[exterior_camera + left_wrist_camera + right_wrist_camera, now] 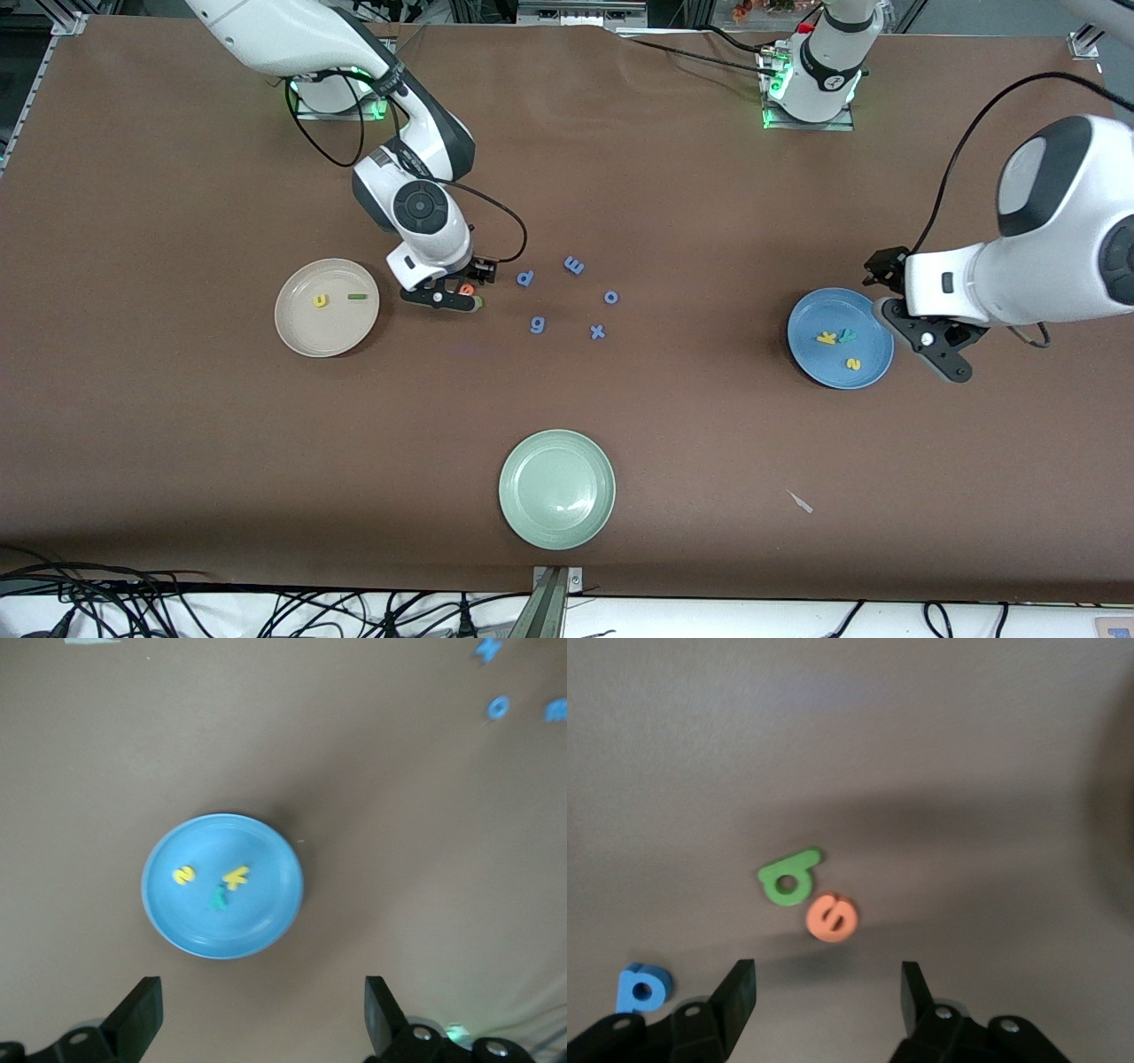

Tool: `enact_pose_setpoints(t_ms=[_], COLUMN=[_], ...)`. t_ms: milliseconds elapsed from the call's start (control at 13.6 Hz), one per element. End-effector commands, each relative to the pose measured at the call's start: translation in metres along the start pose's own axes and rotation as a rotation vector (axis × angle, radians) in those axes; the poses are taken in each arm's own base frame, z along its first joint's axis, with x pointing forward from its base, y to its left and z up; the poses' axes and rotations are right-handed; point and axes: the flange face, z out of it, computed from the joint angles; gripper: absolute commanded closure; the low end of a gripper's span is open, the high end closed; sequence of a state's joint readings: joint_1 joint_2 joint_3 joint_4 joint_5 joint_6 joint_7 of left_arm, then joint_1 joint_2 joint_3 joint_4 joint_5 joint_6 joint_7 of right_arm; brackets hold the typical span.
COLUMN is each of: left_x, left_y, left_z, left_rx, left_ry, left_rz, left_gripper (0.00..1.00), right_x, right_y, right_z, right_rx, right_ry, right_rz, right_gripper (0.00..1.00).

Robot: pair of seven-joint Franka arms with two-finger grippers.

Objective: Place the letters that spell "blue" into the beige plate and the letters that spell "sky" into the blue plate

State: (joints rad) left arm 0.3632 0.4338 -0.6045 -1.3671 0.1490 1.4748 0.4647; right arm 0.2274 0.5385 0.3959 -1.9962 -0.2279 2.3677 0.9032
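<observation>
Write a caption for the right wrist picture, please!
Open right gripper hovers over a green b touching an orange e, blue letter nearby.

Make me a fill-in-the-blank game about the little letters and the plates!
1. The blue plate holds ___ letters: a yellow z, a yellow k and a teal y.
2. The yellow u and the green l lie in the ___ plate.
3. The right end effector hangs open over the green b and the ___ e.
4. The pale green plate holds ___ letters.

Missing words: three; beige; orange; no
</observation>
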Motion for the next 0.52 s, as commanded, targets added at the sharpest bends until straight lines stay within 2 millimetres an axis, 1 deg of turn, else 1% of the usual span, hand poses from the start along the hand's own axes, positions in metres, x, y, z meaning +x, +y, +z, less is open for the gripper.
enact_pose_setpoints(t_ms=[0,74,147,221,295,369,442], left_x=[-0.014,-0.015,-0.017,-0.024,-0.032,-0.047,-0.054], left_y=[0.027,0.052,0.064,0.067,0.062,0.043,0.034], left_z=[-0.041,-0.054,-0.060,-0.068,-0.075,-0.085,-0.084], left_rx=[-0.022,0.019,0.053,0.075,0.084,0.108,0.125], left_ry=[0.044,0.045,0.038,0.042,0.062,0.092,0.117], left_rz=[-0.098,-0.106,-0.152,-0.201,-0.245,-0.296,-0.307], left_gripper=[0.00,0.00,0.00,0.00,0.00,0.00,0.00], right_x=[-0.006,-0.008,-0.008,-0.007,-0.005,0.001,0.007], right_y=[-0.004,-0.003,-0.002,-0.001,0.001,0.008,0.015], right_z=[0.017,0.022,0.023,0.024,0.024,0.025,0.025], right_rx=[0.002,0.005,0.005,-0.003,-0.009,-0.022,-0.034], right_ry=[0.009,0.011,0.013,0.018,0.025,0.035,0.043], right_rz=[-0.015,-0.020,-0.021,-0.031,-0.043,-0.052,-0.076], right_gripper=[0.25,0.25,0.25,0.25,0.25,0.25,0.25])
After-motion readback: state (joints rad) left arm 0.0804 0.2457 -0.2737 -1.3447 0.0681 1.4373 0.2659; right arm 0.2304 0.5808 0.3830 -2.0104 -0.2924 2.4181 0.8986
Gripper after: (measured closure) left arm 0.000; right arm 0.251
